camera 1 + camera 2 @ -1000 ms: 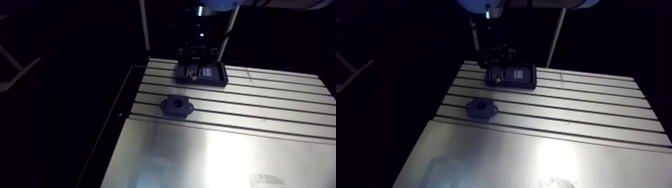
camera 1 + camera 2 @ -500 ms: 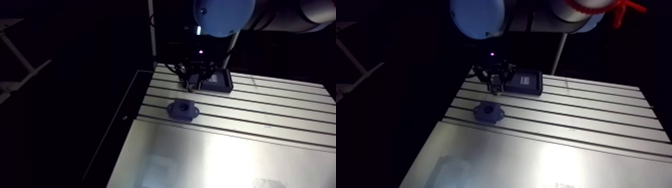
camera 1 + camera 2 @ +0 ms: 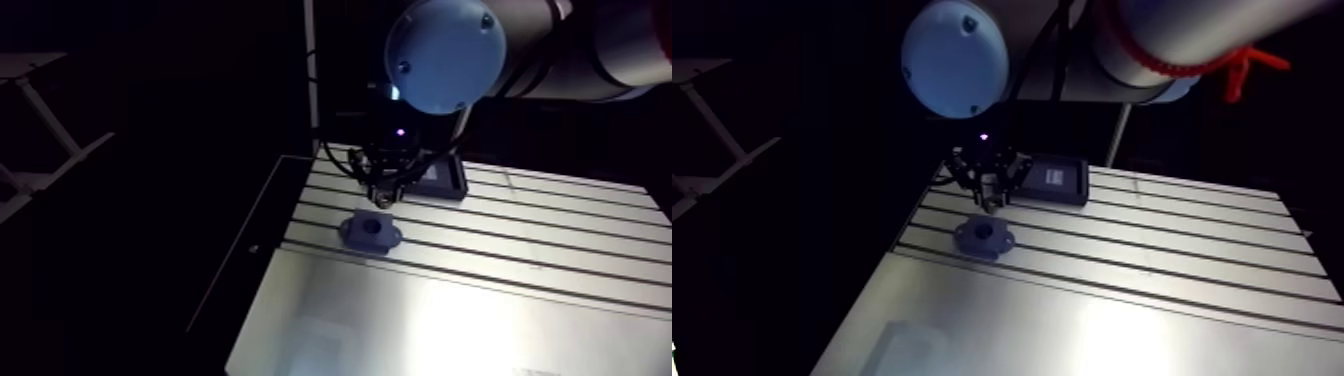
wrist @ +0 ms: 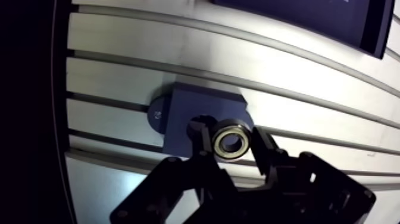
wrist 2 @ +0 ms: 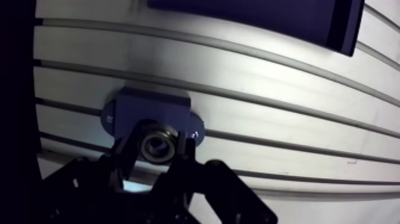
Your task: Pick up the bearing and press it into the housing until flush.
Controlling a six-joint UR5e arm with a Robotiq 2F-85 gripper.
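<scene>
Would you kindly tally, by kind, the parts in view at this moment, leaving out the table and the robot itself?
Bearing: 1, clamped in the gripper
Housing: 1, on the table
Dark rectangular tray: 1, on the table beyond the housing
Total: 3

One bearing (image 4: 231, 141) and one housing (image 4: 190, 107) are seen. One dark tray (image 4: 297, 15) is counted on the one table (image 4: 119, 42).

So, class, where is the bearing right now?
In the wrist view, the bearing sits gripped by the end effector, over the dark housing on the slotted table.
</scene>
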